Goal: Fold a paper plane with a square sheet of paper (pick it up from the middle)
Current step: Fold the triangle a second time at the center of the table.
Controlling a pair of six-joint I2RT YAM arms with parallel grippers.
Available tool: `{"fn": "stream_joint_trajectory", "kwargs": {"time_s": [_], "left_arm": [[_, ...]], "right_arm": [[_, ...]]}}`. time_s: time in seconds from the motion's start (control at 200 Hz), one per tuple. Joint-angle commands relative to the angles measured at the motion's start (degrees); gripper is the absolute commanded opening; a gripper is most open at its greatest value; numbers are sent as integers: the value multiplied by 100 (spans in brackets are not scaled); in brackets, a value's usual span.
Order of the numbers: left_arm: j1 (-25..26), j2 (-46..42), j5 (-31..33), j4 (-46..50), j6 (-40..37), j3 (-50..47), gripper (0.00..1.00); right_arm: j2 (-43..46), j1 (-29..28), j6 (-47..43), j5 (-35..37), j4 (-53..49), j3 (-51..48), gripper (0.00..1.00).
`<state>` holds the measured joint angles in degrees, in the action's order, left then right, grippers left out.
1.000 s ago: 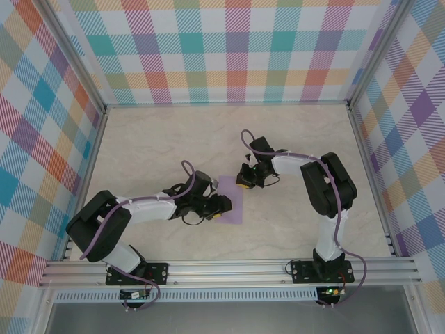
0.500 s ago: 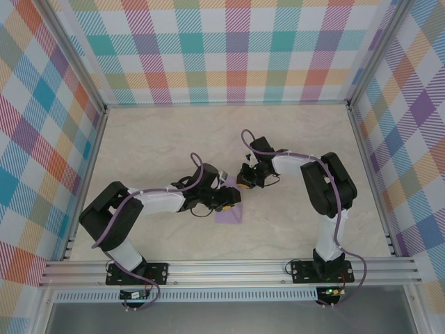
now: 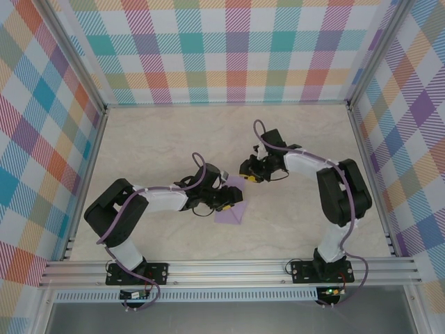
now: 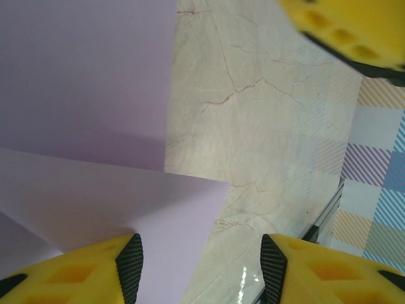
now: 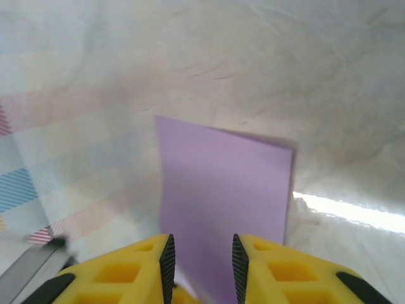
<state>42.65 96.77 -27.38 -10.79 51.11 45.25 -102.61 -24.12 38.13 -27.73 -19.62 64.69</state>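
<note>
Top view: the left arm lies low across the table (image 3: 153, 146), its left gripper (image 3: 226, 200) at the centre. The right arm bends inward, its right gripper (image 3: 250, 169) just beside. The lilac square sheet of paper (image 3: 233, 212) lies between them, partly folded and partly covered.

Left wrist view: the claw gapes wide, with one finger over a folded flap. The frame cuts the paper off.

Right wrist view, blurred: the fingers are narrowly parted, with paper running from the gap. Any hold is unclear.
</note>
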Motion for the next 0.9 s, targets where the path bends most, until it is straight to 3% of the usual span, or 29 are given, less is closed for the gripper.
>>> {"fn": "stream_joint_trajectory", "kwargs": {"time_s": [0.0, 0.305, 0.895], "left_arm": [[-4, -25, 135, -57, -130, 81, 53], [-11, -123, 241, 49, -122, -25, 42], [-11, -196, 285, 138, -111, -74, 35]], "right_arm": [[582, 55, -186, -182, -123, -408, 35], [1514, 56, -375, -776, 83, -1702, 39], [786, -128, -368, -1178, 635, -1914, 34]]}}
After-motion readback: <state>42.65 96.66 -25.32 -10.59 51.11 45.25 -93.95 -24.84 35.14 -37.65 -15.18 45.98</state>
